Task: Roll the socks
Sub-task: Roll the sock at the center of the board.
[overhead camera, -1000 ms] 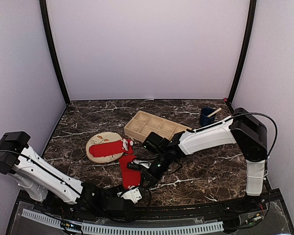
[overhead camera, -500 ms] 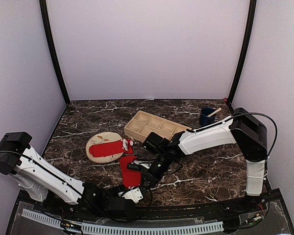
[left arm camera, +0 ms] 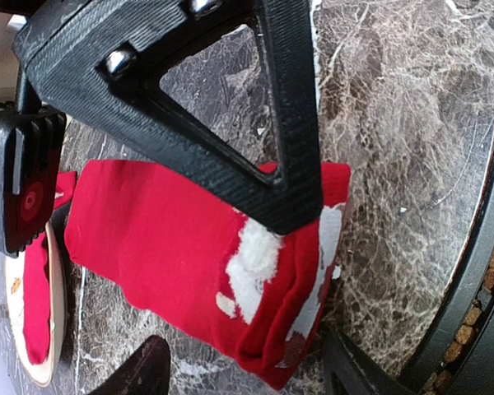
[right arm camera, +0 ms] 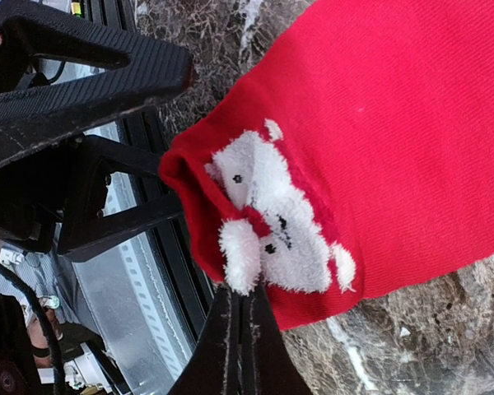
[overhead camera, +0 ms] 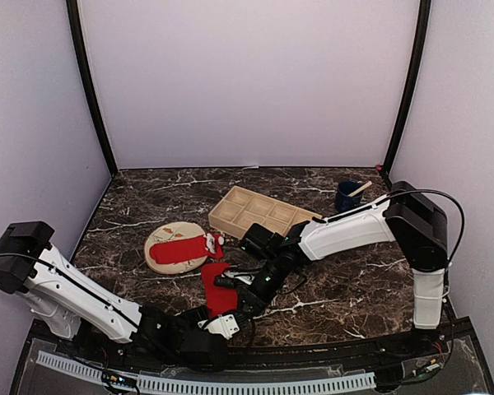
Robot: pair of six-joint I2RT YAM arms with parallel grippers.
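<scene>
One red sock (overhead camera: 217, 288) lies flat on the marble, its near end with the white markings folded over (left arm camera: 263, 280). My left gripper (left arm camera: 247, 374) is open, its fingertips (left arm camera: 144, 370) standing either side of that folded end. My right gripper (right arm camera: 244, 292) is shut and its tips rest on the sock's fluffy white figure (right arm camera: 267, 218); in the left wrist view it appears as a black triangle (left arm camera: 288, 181) pressing on the fabric. A second red sock (overhead camera: 179, 248) lies on the round beige plate (overhead camera: 158, 255).
A wooden compartment tray (overhead camera: 259, 212) sits behind the socks, and a dark blue cup (overhead camera: 347, 196) with a stick stands at the back right. The table's black front rail (left arm camera: 477, 271) runs close beside the folded sock end.
My left gripper's jaws have spread wider around the sock's folded near end. The right arm and the sock on the plate have stayed where they were.
</scene>
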